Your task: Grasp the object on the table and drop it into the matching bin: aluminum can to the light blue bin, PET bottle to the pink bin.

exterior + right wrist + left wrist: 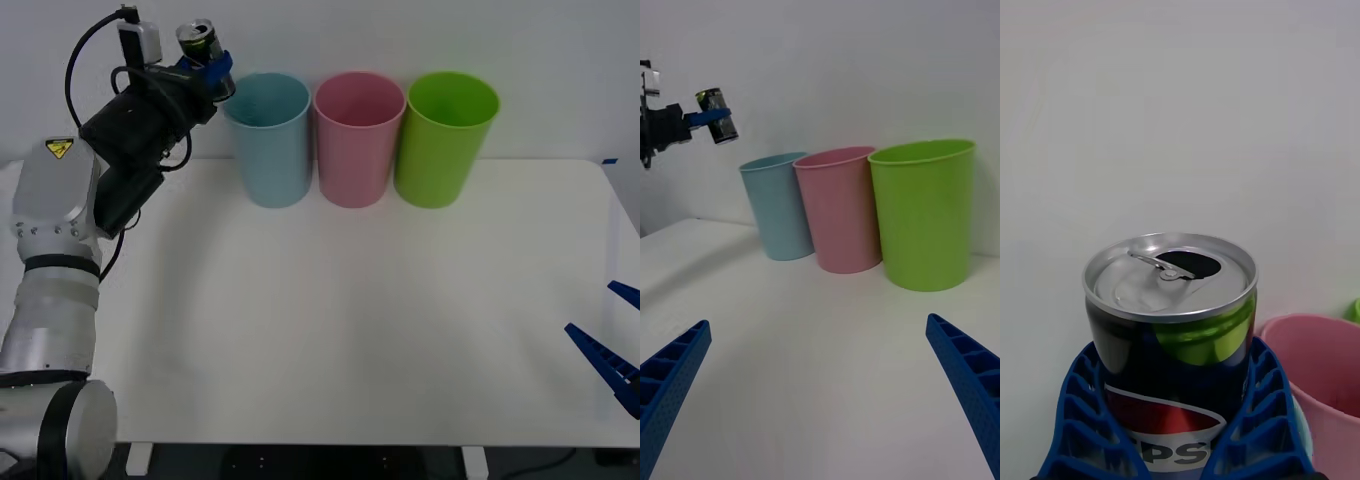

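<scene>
Right gripper [612, 340] hung low at the near right edge of the white table [350, 330], its blue fingers [674, 375] spread wide and holding nothing. Farther back, three bins stood in a row along the table's far edge, close together: light blue bin [268, 138] on the left, pink bin [357, 137] in the middle, lime green bin [446, 137] on the right. Left gripper [207, 72] was raised in the air just left of the light blue bin's rim, above rim height. Its blue ribbed fingers [1075, 420] were clamped around the sides of the aluminum can [1171, 345], which was off the table, pull-tab top opened, Pepsi print on its side.
</scene>
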Available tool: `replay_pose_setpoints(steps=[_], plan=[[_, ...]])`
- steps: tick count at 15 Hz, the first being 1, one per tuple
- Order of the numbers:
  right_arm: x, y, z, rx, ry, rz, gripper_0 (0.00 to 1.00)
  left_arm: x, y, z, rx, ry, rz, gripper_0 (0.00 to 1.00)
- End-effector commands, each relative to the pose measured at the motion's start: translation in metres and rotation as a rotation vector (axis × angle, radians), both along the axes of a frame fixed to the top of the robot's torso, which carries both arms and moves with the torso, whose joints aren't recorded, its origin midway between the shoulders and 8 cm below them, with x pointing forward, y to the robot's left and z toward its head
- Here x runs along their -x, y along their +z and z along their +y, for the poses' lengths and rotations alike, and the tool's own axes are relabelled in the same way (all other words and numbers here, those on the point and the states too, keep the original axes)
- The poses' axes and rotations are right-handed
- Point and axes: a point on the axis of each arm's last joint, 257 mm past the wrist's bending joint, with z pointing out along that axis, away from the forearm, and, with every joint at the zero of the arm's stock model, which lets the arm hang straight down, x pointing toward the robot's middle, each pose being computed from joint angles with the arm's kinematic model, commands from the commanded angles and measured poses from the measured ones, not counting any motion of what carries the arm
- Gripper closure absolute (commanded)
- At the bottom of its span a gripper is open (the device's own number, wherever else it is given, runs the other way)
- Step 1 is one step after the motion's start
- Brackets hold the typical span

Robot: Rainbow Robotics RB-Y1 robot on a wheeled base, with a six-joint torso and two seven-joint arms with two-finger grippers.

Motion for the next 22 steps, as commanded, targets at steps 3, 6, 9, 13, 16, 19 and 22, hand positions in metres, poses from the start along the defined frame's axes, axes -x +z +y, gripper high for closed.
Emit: replay_pose_setpoints(steps=[3,6,9,13,16,19,22], plan=[[0.0,0.0,0.0,0.0,0.0,0.0,0.0,-0.037,0.001,-0.027,-0.041,0.038,0.043,0.99],[0.0,0.0,0.0,0.0,0.0,0.0,0.0,-0.052,0.005,-0.034,-0.056,0.071,0.054,0.99],[0.0,0.0,0.0,0.0,0.0,0.0,0.0,-0.053,0.008,-0.039,-0.059,0.077,0.05,0.99],[0.0,0.0,0.0,0.0,0.0,0.0,0.0,-0.053,0.008,-0.042,-0.059,0.07,0.048,0.96],[0.0,0.0,0.0,0.0,0.0,0.0,0.0,-0.052,0.008,-0.043,-0.061,0.069,0.048,0.28],[0.0,0.0,0.0,0.0,0.0,0.0,0.0,-0.052,0.008,-0.044,-0.058,0.067,0.049,0.0],[0.0,0.0,0.0,0.0,0.0,0.0,0.0,-0.052,0.007,-0.044,-0.051,0.064,0.051,0.0]])
